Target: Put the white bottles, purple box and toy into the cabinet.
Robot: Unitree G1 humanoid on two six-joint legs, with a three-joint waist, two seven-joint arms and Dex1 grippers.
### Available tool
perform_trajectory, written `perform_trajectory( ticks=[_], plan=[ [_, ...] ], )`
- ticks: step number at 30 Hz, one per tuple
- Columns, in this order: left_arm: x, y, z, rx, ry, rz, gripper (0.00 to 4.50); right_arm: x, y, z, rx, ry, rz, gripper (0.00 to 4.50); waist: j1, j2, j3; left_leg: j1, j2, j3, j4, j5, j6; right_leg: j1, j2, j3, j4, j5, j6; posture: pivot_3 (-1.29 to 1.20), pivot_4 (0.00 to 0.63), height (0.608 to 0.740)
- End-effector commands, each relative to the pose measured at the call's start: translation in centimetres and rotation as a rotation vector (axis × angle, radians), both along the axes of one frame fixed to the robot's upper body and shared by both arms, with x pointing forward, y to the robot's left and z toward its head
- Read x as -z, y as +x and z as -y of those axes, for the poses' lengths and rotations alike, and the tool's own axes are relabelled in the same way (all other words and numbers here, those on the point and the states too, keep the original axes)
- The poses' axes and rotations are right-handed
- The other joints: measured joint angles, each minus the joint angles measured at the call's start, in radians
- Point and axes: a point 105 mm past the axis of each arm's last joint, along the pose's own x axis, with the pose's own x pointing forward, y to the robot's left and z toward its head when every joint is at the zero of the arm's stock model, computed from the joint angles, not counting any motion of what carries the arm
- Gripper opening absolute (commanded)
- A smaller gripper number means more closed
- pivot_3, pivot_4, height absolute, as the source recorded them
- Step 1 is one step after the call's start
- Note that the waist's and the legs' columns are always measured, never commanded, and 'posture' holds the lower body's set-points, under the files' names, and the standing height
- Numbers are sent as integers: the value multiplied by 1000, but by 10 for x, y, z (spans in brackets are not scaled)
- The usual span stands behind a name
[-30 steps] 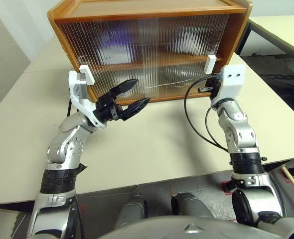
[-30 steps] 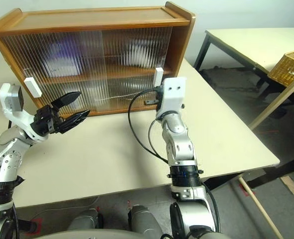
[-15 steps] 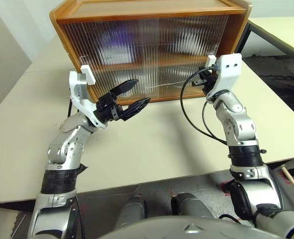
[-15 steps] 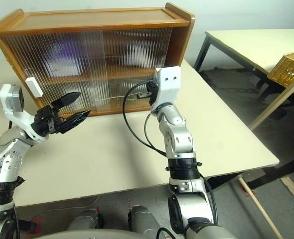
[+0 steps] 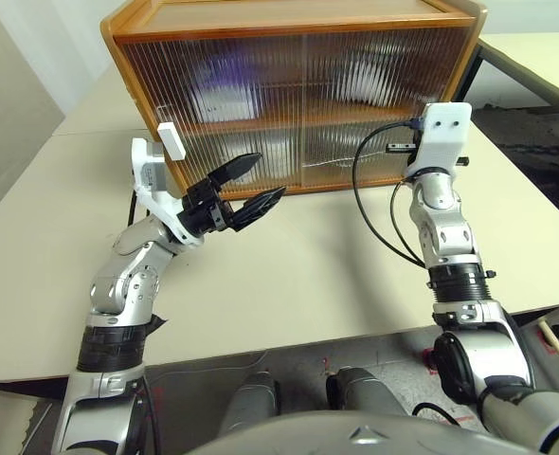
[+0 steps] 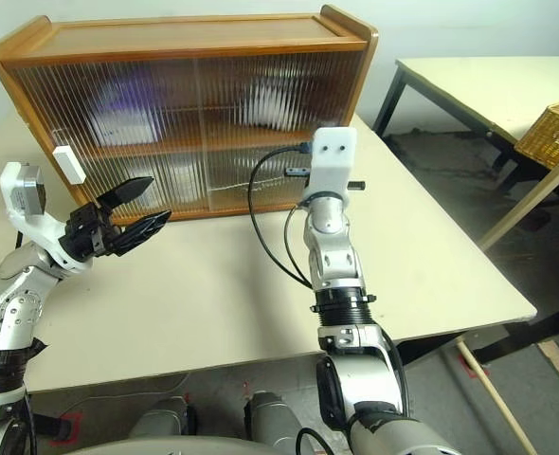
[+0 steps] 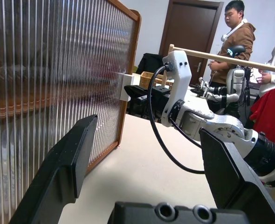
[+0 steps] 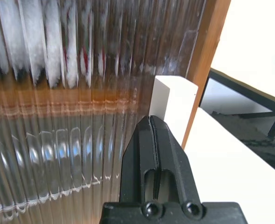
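While both doors sit shut, scene reads thus:

Cabinet [image 5: 289,24]: honey-brown wood, upper centre of frame, on the pale bench [image 5: 289,275]; both ribbed sliding doors drawn across the front.
Handles: white left handle [image 5: 171,142] at the left door's left edge; white right handle [image 8: 173,100] by the right wooden post, just past the right fingers' tips in the right wrist view.
Purple box [image 5: 225,83]: lilac blur behind ribbed glass, upper shelf, left half.
Bottles/toy: white smears w/ red-green flecks [image 8: 84,58] behind right door, upper shelf; can't tell which is which.
Left fingers [image 5: 246,185]: spread wide, empty, hovering over bench left of centre, tips aimed toward the cabinet's lower front, not touching it.
Right fingers [image 8: 152,140]: pressed together, nothing between them, right in front of the right handle; contact can't be told.
Right arm [image 5: 445,237]: raised at centre-right, white wrist block hiding the door's handle in the head views.
Background: two people [image 7: 233,37] standing in left wrist view; wicker basket [image 6: 554,133] at right edge.
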Motion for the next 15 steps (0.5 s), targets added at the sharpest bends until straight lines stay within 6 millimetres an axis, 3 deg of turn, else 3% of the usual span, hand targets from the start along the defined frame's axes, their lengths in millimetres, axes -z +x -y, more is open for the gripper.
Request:
perform_trajectory(
  ticks=[1, 4, 10, 13, 15],
  plan=[
    [-1, -1, 1, 5, 5, 13, 4500, -4, -6, 13, 64, -10, 26, 16, 3, 0, 0, 0, 0, 0, 0, 0, 0, 0, 0, 0, 0, 0, 0, -88, 36, 740],
    [-2, 0, 2, 9, 4, 13, 4500, -7, -9, 19, 84, -16, 36, 16, 5, 0, 0, -1, 0, 0, 0, 0, 0, 0, 0, 0, 0, -1, 0, -90, 36, 740],
    [1, 0, 2, 7, 8, 8, 4500, -4, -23, -12, -386, 96, -9, 16, 3, 0, 0, -2, -1, 2, 0, 0, 0, 0, -1, 0, -1, -2, 0, -90, 40, 740],
    [3, -1, 2, 6, 6, 0, 4500, 3, -34, -11, -528, 142, -48, 16, 1, -1, 0, -2, -1, 3, 0, 0, 0, 0, -1, 0, -1, -5, 0, -89, 44, 740],
    [5, -1, 2, 0, 1, -8, 4500, 9, -39, -4, -562, 138, -64, 16, 1, -1, 0, -1, -1, 3, 0, 0, -1, 1, -1, 0, -1, -10, 8, -88, 47, 740]
  ],
)
